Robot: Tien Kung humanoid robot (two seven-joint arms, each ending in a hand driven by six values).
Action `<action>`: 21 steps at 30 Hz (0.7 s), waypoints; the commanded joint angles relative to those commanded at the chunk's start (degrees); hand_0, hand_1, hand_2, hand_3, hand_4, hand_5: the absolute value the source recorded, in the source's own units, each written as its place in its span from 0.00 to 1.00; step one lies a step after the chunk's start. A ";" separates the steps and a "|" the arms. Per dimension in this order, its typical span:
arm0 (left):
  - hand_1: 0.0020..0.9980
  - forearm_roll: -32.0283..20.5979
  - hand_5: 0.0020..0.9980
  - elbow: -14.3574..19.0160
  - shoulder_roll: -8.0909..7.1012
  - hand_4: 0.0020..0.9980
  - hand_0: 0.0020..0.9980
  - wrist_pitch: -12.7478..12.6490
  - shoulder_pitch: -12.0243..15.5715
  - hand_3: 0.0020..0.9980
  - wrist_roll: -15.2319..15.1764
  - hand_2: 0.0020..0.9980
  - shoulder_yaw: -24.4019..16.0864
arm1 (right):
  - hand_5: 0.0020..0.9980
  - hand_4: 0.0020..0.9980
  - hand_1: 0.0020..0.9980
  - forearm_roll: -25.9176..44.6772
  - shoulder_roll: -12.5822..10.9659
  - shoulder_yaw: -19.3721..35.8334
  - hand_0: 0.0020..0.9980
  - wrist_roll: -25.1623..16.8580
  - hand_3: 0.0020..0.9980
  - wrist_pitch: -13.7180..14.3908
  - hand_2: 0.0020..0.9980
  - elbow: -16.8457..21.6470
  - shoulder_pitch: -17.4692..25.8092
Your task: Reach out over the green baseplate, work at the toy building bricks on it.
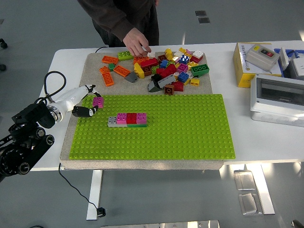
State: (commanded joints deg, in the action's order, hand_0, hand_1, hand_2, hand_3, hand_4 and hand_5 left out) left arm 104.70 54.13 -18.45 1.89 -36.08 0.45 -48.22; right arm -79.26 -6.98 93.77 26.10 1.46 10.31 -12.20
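Observation:
The green baseplate lies on a grey mat in the middle of the table. On its left part sits a short row of bricks: grey, pink, red, then pink over green. My left hand hangs at the plate's upper-left corner, its white and black fingers shut on a small magenta brick, which is lifted a little off the plate. A heap of loose bricks lies on the mat behind the plate. A person's hand reaches down into that heap from the far side. My right hand is out of view.
A yellow box with a grey switch unit and a white-grey enclosure stand at the table's right. Several orange bricks lie at the mat's back left. A black cable loops near my left wrist.

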 joint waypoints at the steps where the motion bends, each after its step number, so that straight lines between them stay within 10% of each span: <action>1: 0.96 -0.35 0.16 1.43 -0.45 0.50 0.93 1.09 0.78 0.56 1.07 0.99 -0.96 | 1.00 0.59 0.57 0.18 -0.08 0.00 0.65 -0.08 0.75 0.07 0.60 0.00 0.08; 10: 0.96 -1.88 0.16 11.65 -1.56 0.50 0.93 7.31 3.64 0.56 7.37 0.99 -3.44 | 1.00 0.58 0.56 -0.23 -0.41 0.76 0.65 -0.29 0.75 0.16 0.60 0.00 0.26; 21: 0.96 -2.81 0.16 12.70 -0.01 0.50 0.93 9.99 3.71 0.57 9.83 0.99 -2.33 | 1.00 0.58 0.56 -0.22 -0.39 0.81 0.65 -0.32 0.75 0.17 0.59 0.00 0.23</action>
State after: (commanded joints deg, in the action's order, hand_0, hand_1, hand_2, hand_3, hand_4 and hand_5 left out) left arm 101.89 66.82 -18.45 11.89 -32.37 10.28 -50.54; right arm -79.48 -7.36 94.58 25.78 1.64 10.31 -11.97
